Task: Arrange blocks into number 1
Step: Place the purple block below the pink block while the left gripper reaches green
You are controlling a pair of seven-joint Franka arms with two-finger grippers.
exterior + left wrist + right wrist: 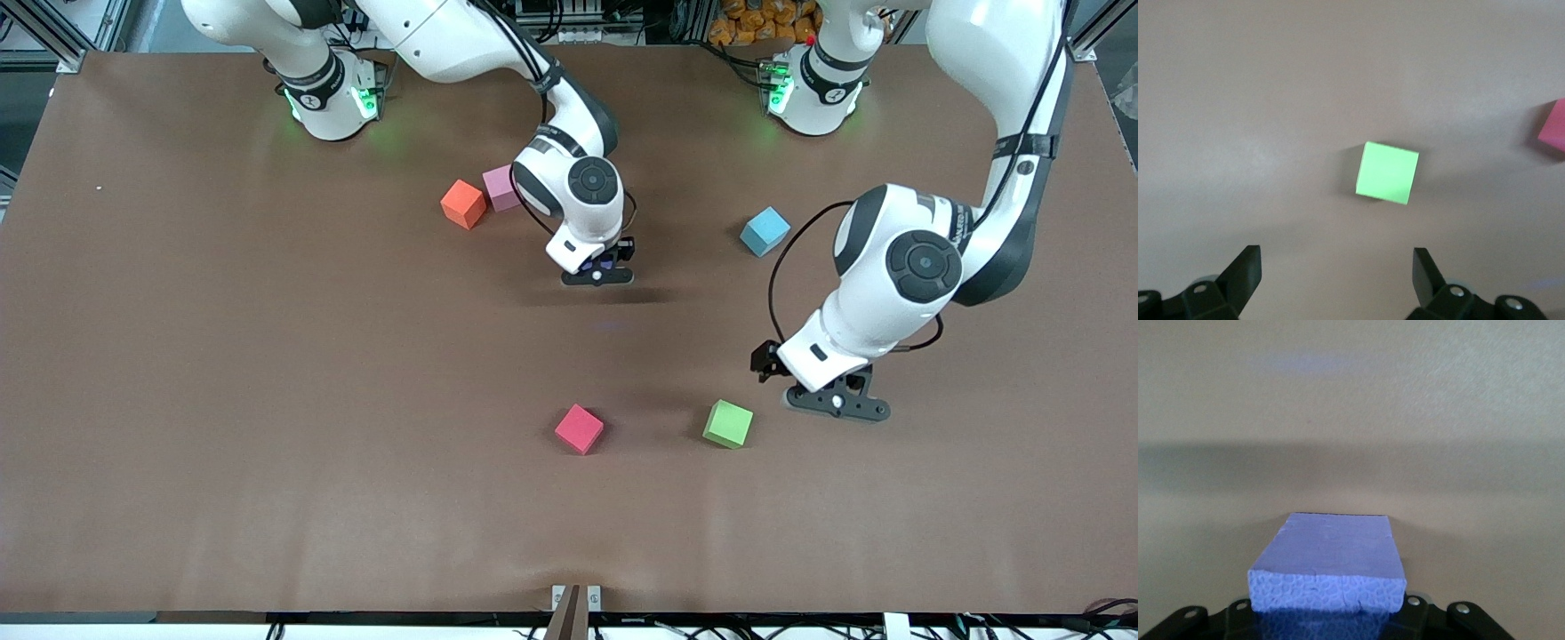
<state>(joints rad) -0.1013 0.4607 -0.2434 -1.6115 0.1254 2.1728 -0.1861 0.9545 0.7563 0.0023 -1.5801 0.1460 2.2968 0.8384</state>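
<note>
Front view: right hand grips purple block; open left hand beside green block.

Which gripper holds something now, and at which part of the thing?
The right gripper holds the purple block by two opposite side faces, down at the table. The left gripper is open, holding nothing, above the green block.

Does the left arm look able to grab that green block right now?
Probably yes. The left end effector hangs open over the table right beside the green block, whose sides look free: the red-pink block sits well apart from it, and nothing lies between.
</note>
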